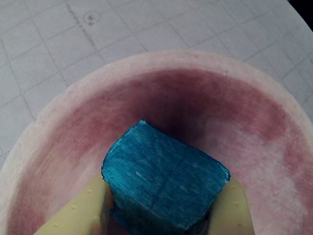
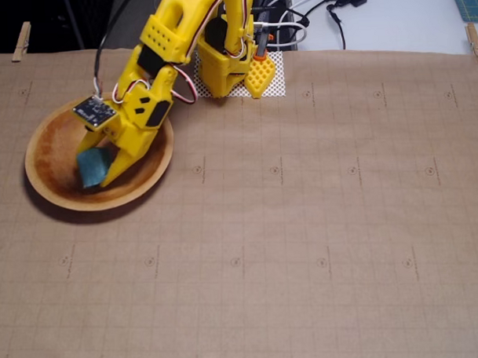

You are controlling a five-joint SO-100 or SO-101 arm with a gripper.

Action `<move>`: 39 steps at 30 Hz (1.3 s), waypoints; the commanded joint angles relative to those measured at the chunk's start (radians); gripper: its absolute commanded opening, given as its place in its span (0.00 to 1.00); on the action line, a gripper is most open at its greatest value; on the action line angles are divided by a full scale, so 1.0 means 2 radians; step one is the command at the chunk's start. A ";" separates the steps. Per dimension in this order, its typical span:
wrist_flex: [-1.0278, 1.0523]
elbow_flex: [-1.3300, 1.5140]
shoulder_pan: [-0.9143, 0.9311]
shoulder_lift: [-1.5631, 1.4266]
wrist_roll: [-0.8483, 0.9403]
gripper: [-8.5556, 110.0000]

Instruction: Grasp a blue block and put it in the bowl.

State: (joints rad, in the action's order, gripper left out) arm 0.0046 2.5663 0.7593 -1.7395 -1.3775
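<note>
Fingers [image 1: 164, 215] clamped on the blue block [image 1: 164, 181], held low inside the bowl [image 2: 43, 182], likely for a short, bounce-free drop.

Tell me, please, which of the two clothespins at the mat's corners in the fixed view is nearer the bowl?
The wooden clothespin at the upper left; the bowl sits just below it, while the other clothespin is at the far right edge.

A big sheet of brown paper [image 2: 303, 224] covers the tabletop. Thin lines make squares all over it, with little round marks where some lines cross. Wooden clothespins [image 2: 20, 41] clip the paper at its far corners. Past the far edge of the paper the tabletop [image 2: 406, 16] is white, and black and white cables [image 2: 311, 7] lie there.
</note>
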 commanded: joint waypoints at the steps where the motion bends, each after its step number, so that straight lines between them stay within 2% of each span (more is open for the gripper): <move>1: -0.005 -0.033 -0.002 0.025 0.006 0.14; 11: 0.000 -0.044 0.005 0.034 0.033 0.15; 22: 0.003 -0.043 -0.002 0.033 0.041 0.34; 33: 0.003 -0.045 -0.002 0.032 0.066 0.35; 39: 0.015 -0.044 -0.028 -0.021 0.066 0.35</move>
State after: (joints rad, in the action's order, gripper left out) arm 0.0092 2.4958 0.7470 -1.6736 -1.2533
